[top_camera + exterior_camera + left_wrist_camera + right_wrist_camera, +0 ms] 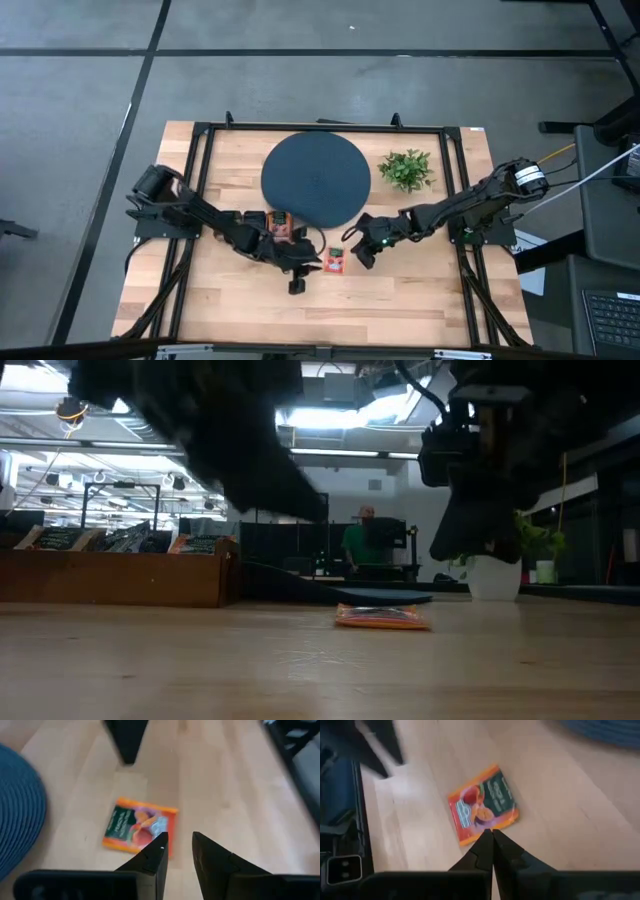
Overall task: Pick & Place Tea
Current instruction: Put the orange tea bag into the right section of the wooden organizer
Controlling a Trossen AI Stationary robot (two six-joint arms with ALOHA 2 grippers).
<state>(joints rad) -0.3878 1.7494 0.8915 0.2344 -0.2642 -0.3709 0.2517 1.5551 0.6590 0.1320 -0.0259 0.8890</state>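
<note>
One sachet: orange tea sachet lies flat on the wooden table, just in front of the round dark mat.
Left gripper: fingers apart, empty, tips over the sachet's edge.
Right gripper: fingers together, empty, tips just beside the sachet.

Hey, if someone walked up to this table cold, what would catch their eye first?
Probably the orange tea sachet lying flat on the bare wood, just in front of the big dark disc. Both grippers close in on it: the left gripper open beside it, the right gripper shut on its other side. A small green plant stands beside the disc.
</note>
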